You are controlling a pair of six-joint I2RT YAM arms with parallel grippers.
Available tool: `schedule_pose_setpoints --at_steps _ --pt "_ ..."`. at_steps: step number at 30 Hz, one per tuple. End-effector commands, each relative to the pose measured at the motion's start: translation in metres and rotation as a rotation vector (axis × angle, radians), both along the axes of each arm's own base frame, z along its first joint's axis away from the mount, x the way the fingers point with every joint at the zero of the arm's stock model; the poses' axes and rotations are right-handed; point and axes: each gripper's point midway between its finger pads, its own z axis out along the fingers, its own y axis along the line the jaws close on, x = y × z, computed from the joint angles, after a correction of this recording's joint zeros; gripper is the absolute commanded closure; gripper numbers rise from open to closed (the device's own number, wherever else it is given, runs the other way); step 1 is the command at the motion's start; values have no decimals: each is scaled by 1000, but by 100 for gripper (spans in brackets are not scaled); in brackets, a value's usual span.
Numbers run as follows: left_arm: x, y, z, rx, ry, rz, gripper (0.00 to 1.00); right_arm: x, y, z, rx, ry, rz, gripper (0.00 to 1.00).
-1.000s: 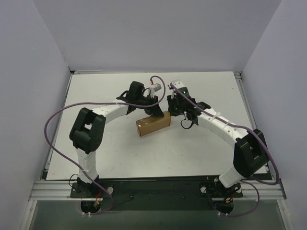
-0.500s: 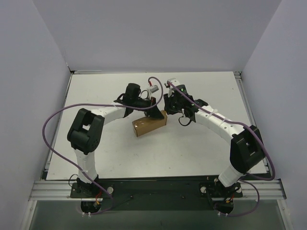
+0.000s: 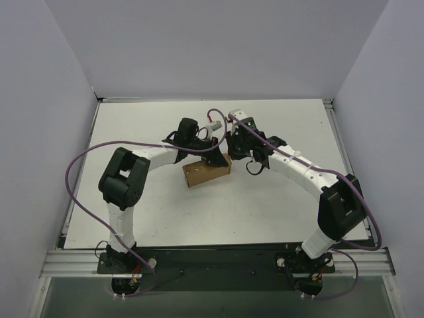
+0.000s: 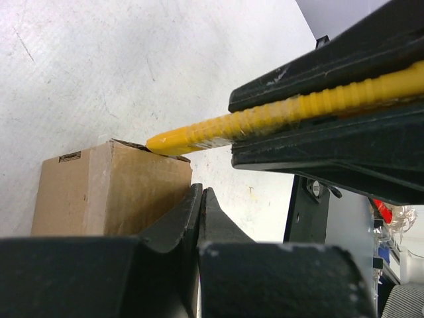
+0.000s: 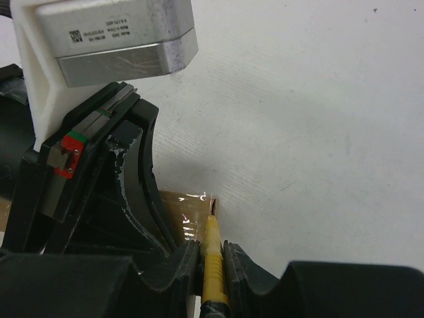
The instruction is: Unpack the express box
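The express box (image 3: 207, 171) is a small brown cardboard mailer lying on the white table, its top sealed with glossy tape (image 5: 189, 212). My right gripper (image 5: 212, 255) is shut on a slim yellow utility knife (image 5: 213, 258); the knife's tip (image 4: 154, 143) touches the box's top far edge (image 4: 132, 147). My left gripper (image 4: 201, 199) is shut with nothing between its jaws and presses against the box's right end (image 4: 112, 192). From above, both grippers (image 3: 218, 151) meet over the box's far right corner.
The white table (image 3: 165, 218) is walled by grey panels left, right and behind. Purple cables (image 3: 73, 179) loop from both arms. The metal rail and arm bases (image 3: 212, 262) run along the near edge.
The box has shifted slightly left and toward the back. Both grippers have stayed at its far right corner, the left wrist turning closer over the box.
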Motion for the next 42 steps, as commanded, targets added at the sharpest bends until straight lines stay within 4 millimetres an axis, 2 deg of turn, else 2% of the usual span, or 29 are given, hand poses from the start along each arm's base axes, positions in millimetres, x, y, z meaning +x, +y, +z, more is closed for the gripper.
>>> schedule_pose_setpoints --at_steps 1,7,13,19,22,23,26,27,29,32,34,37,39,40,41,42 --pt "26 6 -32 93 -3 109 100 -20 6 17 1 30 27 100" --pt "31 2 -37 90 16 128 100 -21 12 22 -3 30 37 100" --pt "35 0 -37 79 13 134 100 -27 6 24 -23 56 29 100" --pt "35 -2 -34 69 0 121 100 -10 -18 49 -21 -5 -36 100" --pt "34 -5 -29 47 -13 104 100 3 -23 73 78 -39 -96 100" --pt "33 -7 -27 39 -17 95 100 9 -22 86 113 -85 -108 100" --pt "30 -14 -11 -15 -34 61 100 21 -29 103 123 -152 -133 100" --pt "30 -17 -2 -48 -51 42 100 23 -32 103 112 -161 -139 100" --pt "31 -19 16 -85 -59 36 98 31 -45 96 66 -177 -169 100" --pt "34 -19 52 -148 -107 4 89 40 -58 79 15 -167 -171 100" --pt "40 -11 80 -180 -157 -11 86 44 -62 75 -2 -166 -163 100" --pt "59 17 98 -143 -235 31 85 47 -64 68 -29 -172 -138 100" --pt "66 38 100 -95 -244 72 85 43 -64 56 -56 -167 -88 100" --pt "77 60 94 -61 -265 110 85 42 -62 55 -53 -172 -75 100" --pt "85 72 90 -20 -277 155 85 38 -63 45 -63 -155 -61 100" --pt "86 88 85 30 -291 170 85 37 -61 42 -70 -152 -42 100"
